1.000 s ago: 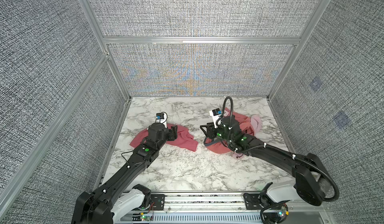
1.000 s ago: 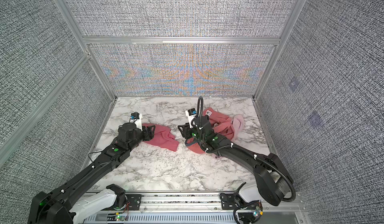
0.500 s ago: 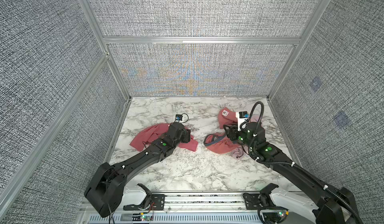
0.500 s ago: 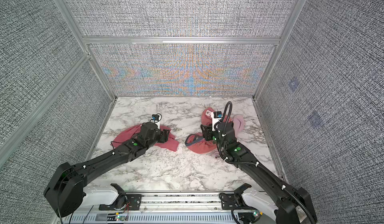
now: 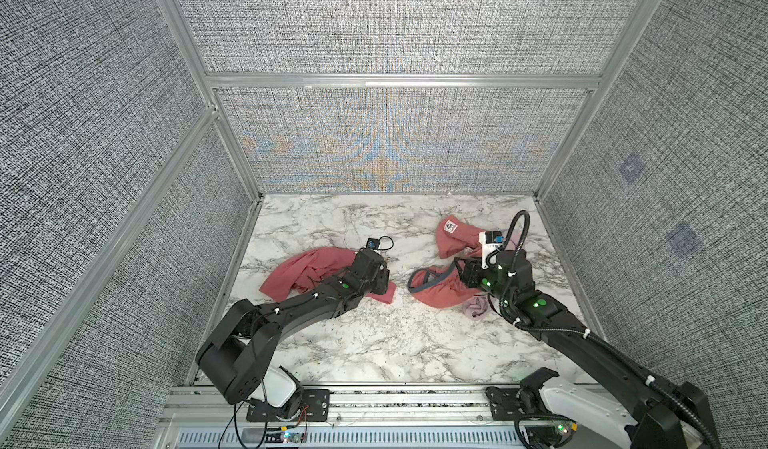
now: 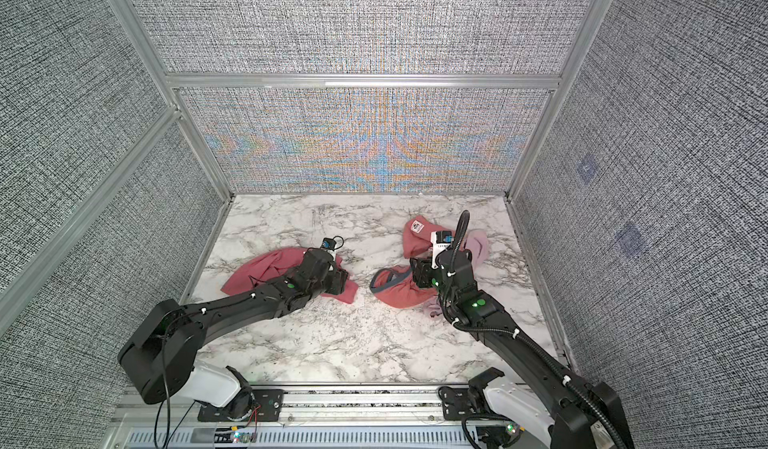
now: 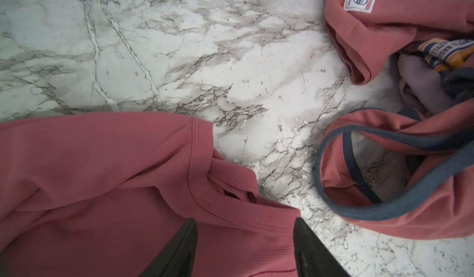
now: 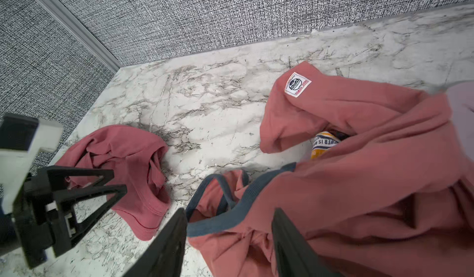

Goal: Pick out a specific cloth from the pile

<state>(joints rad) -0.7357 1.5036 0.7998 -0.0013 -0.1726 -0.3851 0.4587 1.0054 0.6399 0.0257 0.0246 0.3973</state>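
Cloth (image 5: 299,270), plain salmon-red, lies on the table (image 5: 374,343) left of the pile (image 5: 440,297) and apart from it, beneath the parted, empty jaws of the left gripper (image 7: 245,219), while the right gripper (image 8: 229,210) hovers open above the pile's blue-edged garment (image 8: 359,186).

A small white patch (image 8: 297,84) on a salmon-red garment (image 8: 333,103) in the pile (image 5: 440,297) bears a round dark emblem and a line of red lettering along one side. That lettering is too small to read in either wrist view or in both top views. A yellow, white and navy striped print (image 8: 323,143) is tucked in the folds beside it, and the capitals "OWER IS" can be made out on it in the right wrist view. A white block (image 5: 490,243) on the right arm's wrist carries a short line of dark print, which cannot be read.
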